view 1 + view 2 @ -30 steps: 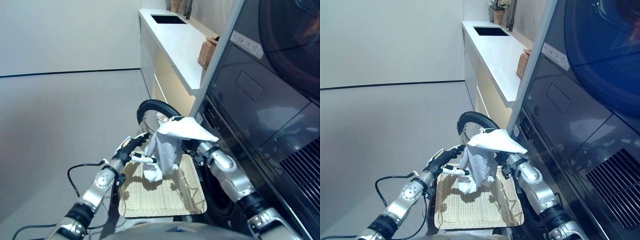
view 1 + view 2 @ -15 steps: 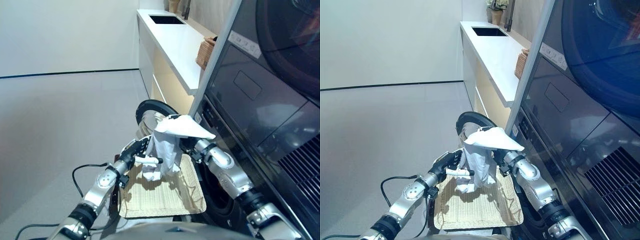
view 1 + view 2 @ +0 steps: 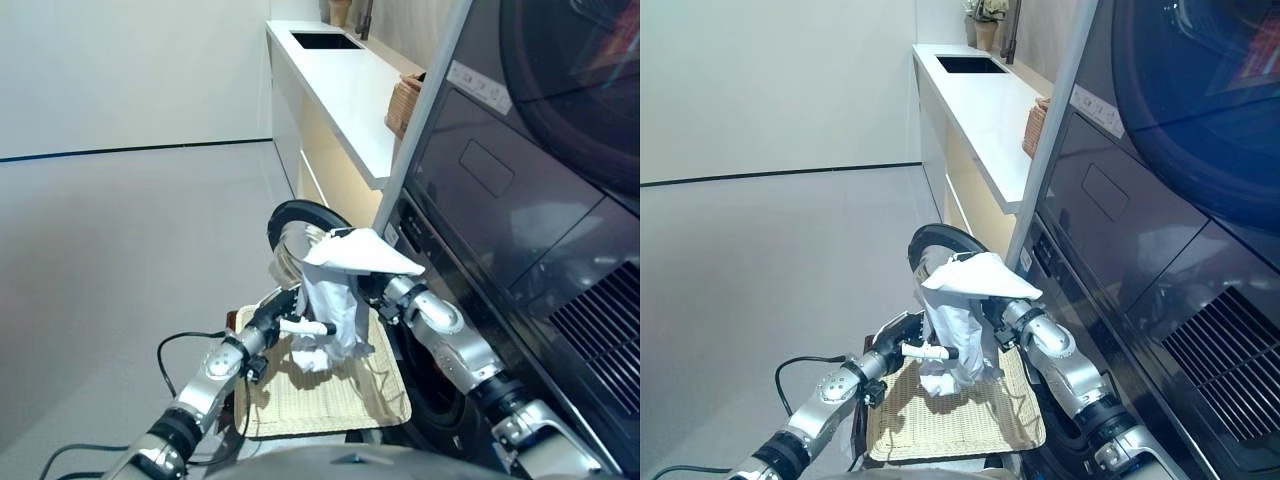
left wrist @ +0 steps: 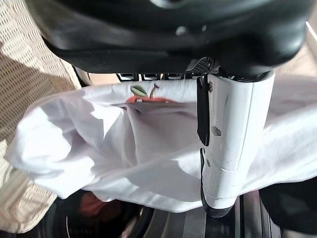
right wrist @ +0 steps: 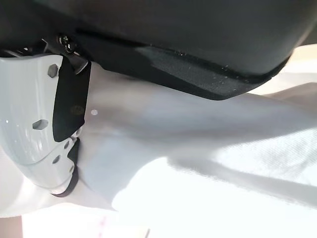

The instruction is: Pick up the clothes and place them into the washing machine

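The right hand holds one white garment [image 3: 335, 290] up above the woven tray [image 3: 330, 385] on the floor. Left hand [image 3: 283, 315] comes in from the lower left and presses against the hanging cloth, its white-covered thumb [image 4: 233, 144] lying across the folds; its own wrist view shows the thumb and fingers open against the fabric, with a small red and green print near the fingers. Right hand [image 3: 992, 305] is mostly buried under the garment's top, which drapes over it like a peak; its wrist view shows the white thumb [image 5: 37, 134] against the cloth with fabric bunched in the palm, so it grips the garment. The garment hangs just in front of the round door [image 3: 300, 225] of the washer [image 3: 470, 290], whose dark front rises on the right. A white counter [image 3: 345, 90] with a sink runs beyond, a wicker basket [image 3: 405, 105] on it.
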You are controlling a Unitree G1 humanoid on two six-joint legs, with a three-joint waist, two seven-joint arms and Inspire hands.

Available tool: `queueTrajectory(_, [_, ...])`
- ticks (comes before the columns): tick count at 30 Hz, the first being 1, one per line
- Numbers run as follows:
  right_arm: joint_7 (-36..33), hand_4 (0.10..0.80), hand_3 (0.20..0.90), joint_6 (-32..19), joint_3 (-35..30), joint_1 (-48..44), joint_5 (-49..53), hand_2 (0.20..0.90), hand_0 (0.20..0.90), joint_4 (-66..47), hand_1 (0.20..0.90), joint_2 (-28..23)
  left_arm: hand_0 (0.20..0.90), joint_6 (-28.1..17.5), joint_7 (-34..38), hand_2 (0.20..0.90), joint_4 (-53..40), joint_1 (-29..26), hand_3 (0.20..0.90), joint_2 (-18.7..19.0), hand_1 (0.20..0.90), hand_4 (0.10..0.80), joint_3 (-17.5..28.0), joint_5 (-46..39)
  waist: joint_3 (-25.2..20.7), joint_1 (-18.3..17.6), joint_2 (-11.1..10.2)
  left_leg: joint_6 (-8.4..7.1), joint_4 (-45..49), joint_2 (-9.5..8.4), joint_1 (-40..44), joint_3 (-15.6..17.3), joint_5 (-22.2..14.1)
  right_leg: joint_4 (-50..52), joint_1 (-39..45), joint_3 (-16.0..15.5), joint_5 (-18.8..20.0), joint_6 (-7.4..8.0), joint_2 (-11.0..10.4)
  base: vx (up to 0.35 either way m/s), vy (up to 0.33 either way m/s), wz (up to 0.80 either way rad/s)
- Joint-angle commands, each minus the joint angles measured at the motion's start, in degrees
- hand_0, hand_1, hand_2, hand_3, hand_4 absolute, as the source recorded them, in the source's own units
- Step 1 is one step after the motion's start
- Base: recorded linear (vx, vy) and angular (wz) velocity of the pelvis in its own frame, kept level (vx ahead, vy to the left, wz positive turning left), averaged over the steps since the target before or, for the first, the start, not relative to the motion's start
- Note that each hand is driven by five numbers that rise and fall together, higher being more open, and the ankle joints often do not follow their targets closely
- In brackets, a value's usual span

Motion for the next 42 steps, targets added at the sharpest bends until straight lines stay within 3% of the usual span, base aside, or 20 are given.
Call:
queueTrajectory(1, [-0.35,0.300,0.200,-5.98,-1.42,-11.15,3.90,0.200,0.200,-5.19,0.200,1.20,0.900,-3.43,-1.10,0.900,3.01,-9.32,0.900,-3.33,0.900,0.800,-3.46,-2.79,-3.38,0.26,-0.57,-3.09,-0.27,2.43,-2.23,-3.49,0.42,1.78,2.77,-0.84,-1.91,5.42,-5.90,0.000,0.000,0.00])
queueTrajectory(15, [-1.05,0.300,0.200,-6.27,-0.44,-11.81,4.64,0.200,0.200,-4.96,0.200,1.58,0.900,-3.04,-0.31,0.900,4.85,-10.61,0.900,-5.63,0.900,0.800,-5.87,-3.46,-3.25,0.10,-0.67,-3.12,-0.35,2.40,-2.54,-3.61,0.50,1.90,2.55,-0.78,-1.98,5.38,-5.83,0.000,0.000,0.00])
queueTrajectory(16, [-1.06,0.300,0.200,-6.28,-0.35,-11.85,4.79,0.200,0.200,-5.01,0.200,1.59,0.812,-3.07,-0.23,0.812,4.96,-10.70,0.812,-5.66,0.812,0.737,-5.88,-3.47,-3.25,0.09,-0.67,-3.14,-0.35,2.42,-2.54,-3.61,0.50,1.93,2.54,-0.79,-1.99,5.37,-5.81,0.000,0.000,0.00])
queueTrajectory(17, [-1.06,0.300,0.200,-6.28,-0.35,-11.86,4.80,0.200,0.200,-5.01,0.200,1.59,0.414,-3.07,-0.23,0.414,4.97,-10.70,0.414,-5.66,0.414,0.453,-5.87,-3.47,-3.24,0.09,-0.67,-3.14,-0.35,2.43,-2.54,-3.61,0.50,1.93,2.54,-0.79,-1.99,5.37,-5.81,0.000,0.000,0.00])
queueTrajectory(18, [-1.04,0.300,0.200,-6.32,-0.28,-11.82,4.94,0.200,0.200,-5.02,0.200,1.51,0.200,-3.09,-0.19,0.200,5.07,-10.71,0.200,-5.68,0.200,0.300,-5.95,-3.50,-3.22,0.08,-0.66,-3.15,-0.36,2.42,-2.53,-3.62,0.50,1.94,2.59,-0.82,-2.00,5.36,-5.79,0.000,0.000,0.00])
queueTrajectory(42, [-0.95,0.300,0.200,-7.36,-4.49,-7.93,5.99,0.200,0.200,-7.25,0.200,0.36,0.200,-4.30,1.35,0.200,6.83,-8.99,0.200,-3.77,0.200,0.300,-1.58,-0.82,-3.28,0.09,-0.45,-3.20,-0.41,2.64,-2.27,-3.54,0.45,1.56,3.05,-0.89,-2.27,5.28,-5.57,0.000,0.000,0.00])
